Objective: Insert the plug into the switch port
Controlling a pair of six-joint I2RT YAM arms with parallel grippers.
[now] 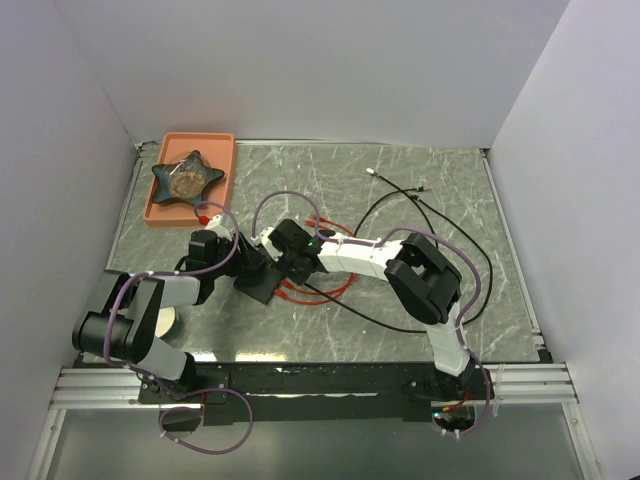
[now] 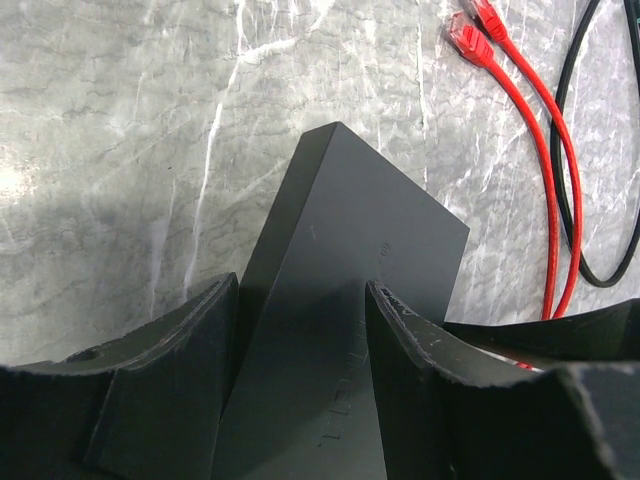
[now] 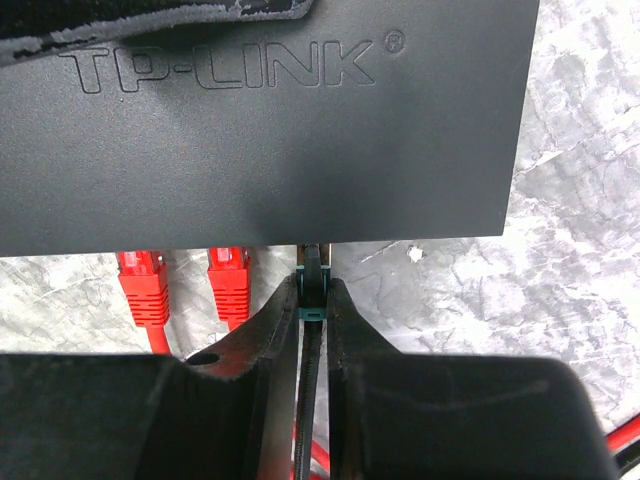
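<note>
The grey marbled table (image 1: 400, 170) carries an orange tray (image 1: 222, 150), red cables (image 2: 468, 42) and a black cable (image 2: 558, 170).

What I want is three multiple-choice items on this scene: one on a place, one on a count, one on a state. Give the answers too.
1. In the overhead view, the orange tray sits at:
A) the far left corner of the table
B) the far right corner
C) between the arm bases

2. How many red plugs show below the edge of the switch in the right wrist view?
A) one
B) two
C) four

3. The right claw is:
A) wide open, empty
B) shut on a black cable's plug
C) shut on a red plug

Answers: 1 A, it lies at the upper left. 2 B, two lie side by side. 3 B, it pinches the black plug at the switch's edge.
</note>
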